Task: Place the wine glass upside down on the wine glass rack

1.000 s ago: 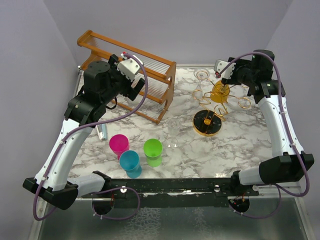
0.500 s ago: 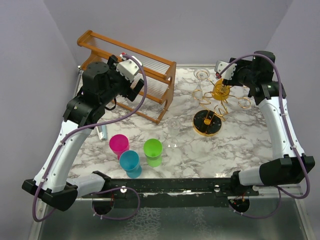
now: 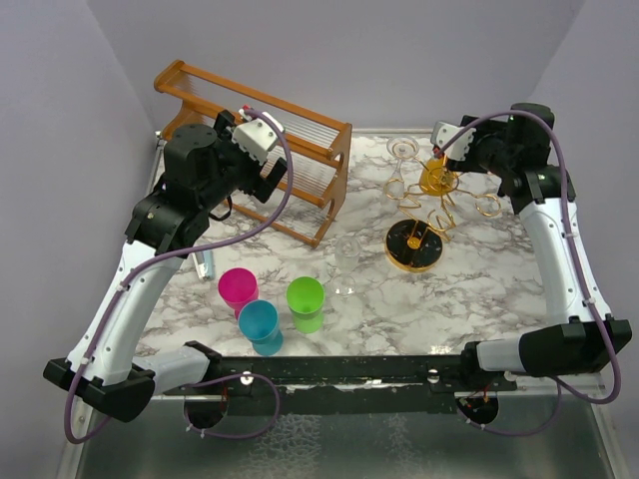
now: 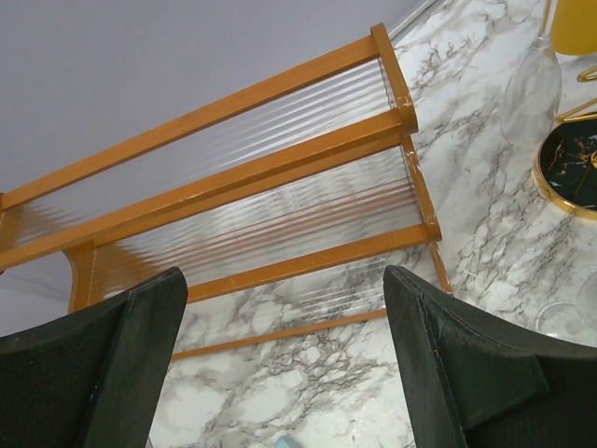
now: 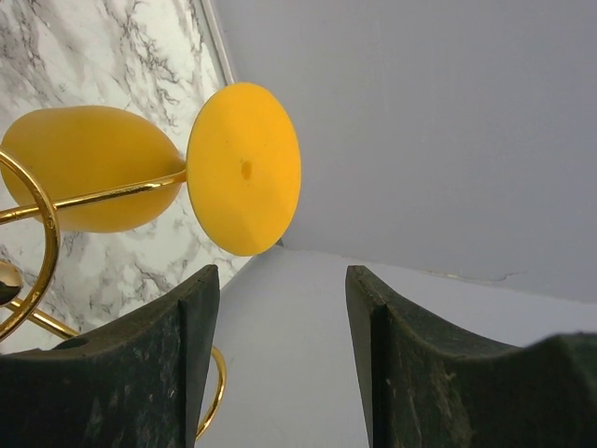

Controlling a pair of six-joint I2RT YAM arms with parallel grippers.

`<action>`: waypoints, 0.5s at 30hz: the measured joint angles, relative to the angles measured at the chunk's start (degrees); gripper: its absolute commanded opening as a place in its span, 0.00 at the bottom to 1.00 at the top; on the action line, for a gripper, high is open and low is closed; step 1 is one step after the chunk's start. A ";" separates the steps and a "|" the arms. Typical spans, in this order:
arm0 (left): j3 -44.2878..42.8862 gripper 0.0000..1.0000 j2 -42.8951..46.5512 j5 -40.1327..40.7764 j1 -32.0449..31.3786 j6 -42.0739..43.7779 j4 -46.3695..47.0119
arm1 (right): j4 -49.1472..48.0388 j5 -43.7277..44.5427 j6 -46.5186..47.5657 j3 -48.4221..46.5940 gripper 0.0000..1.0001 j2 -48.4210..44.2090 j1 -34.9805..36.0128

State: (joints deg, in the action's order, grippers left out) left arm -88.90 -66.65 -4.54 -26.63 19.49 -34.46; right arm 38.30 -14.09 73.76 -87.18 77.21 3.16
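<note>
A yellow wine glass (image 3: 437, 181) hangs upside down on the gold wire rack (image 3: 446, 212), which stands on a black, gold-rimmed base (image 3: 413, 245). In the right wrist view its round foot (image 5: 244, 168) sits above a gold arm (image 5: 103, 197), its bowl to the left. My right gripper (image 3: 440, 152) (image 5: 280, 280) is open and empty, just behind the foot and apart from it. A clear glass (image 3: 397, 172) (image 4: 532, 89) also hangs on the rack. Another clear glass (image 3: 346, 261) stands on the table. My left gripper (image 3: 272, 178) (image 4: 284, 280) is open and empty above the wooden shelf.
A brown wooden slatted shelf (image 3: 300, 160) (image 4: 280, 187) stands at the back left. Pink (image 3: 238, 290), blue (image 3: 260, 325) and green (image 3: 306, 302) cups stand near the front. The rack base (image 4: 569, 177) shows at the right of the left wrist view. Walls close in on three sides.
My right gripper has drawn back a little from the yellow glass, which stays hanging on the rack. The left arm has hardly moved.
</note>
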 measured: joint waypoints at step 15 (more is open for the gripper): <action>3.56 0.88 0.87 -2.38 0.00 0.57 -0.70 | -2.47 2.78 -2.91 2.01 0.57 -3.43 0.00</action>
State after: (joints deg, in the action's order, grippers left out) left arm -85.34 -65.78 -6.92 -26.63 20.05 -35.16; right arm 35.83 -11.31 70.85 -85.17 73.78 3.16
